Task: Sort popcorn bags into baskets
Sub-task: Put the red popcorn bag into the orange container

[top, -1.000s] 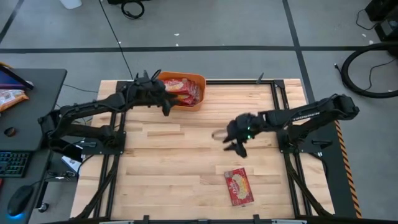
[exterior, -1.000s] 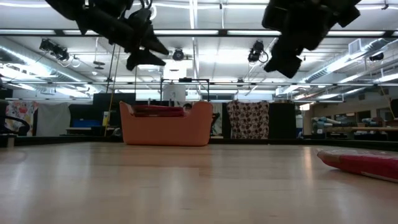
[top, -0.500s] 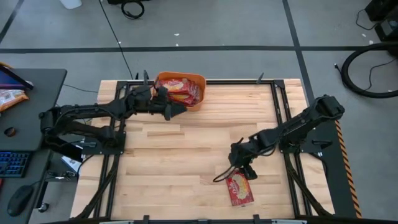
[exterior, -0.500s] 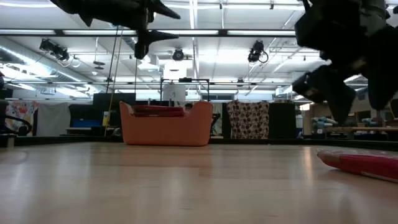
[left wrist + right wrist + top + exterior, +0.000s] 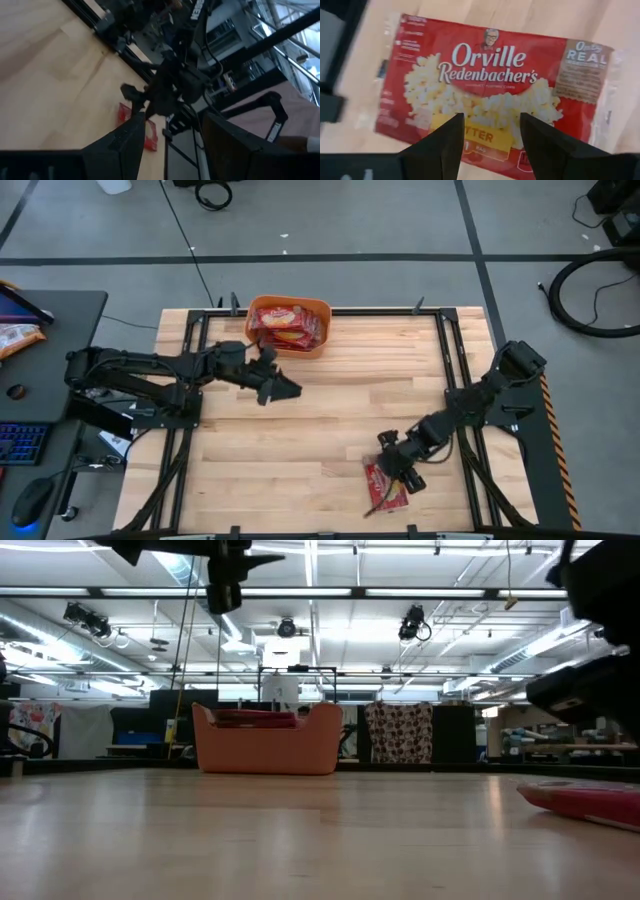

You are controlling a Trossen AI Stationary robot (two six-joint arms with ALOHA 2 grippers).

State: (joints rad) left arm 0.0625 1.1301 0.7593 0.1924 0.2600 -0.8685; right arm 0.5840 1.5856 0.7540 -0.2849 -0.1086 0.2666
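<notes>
A lab hall (ceiling strip lights [image 5: 330, 592], taped floor [image 5: 400, 255]).

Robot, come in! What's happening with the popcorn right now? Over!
Right gripper open, above last popcorn bag on table. Left gripper open, empty, near orange basket. Nothing in the way.

Bare tabletop [image 5: 300, 440] lies open between the orange basket [image 5: 291, 326] and the lone popcorn bag [image 5: 384, 483], with only the left tool [image 5: 290, 389] hanging over it.
</notes>
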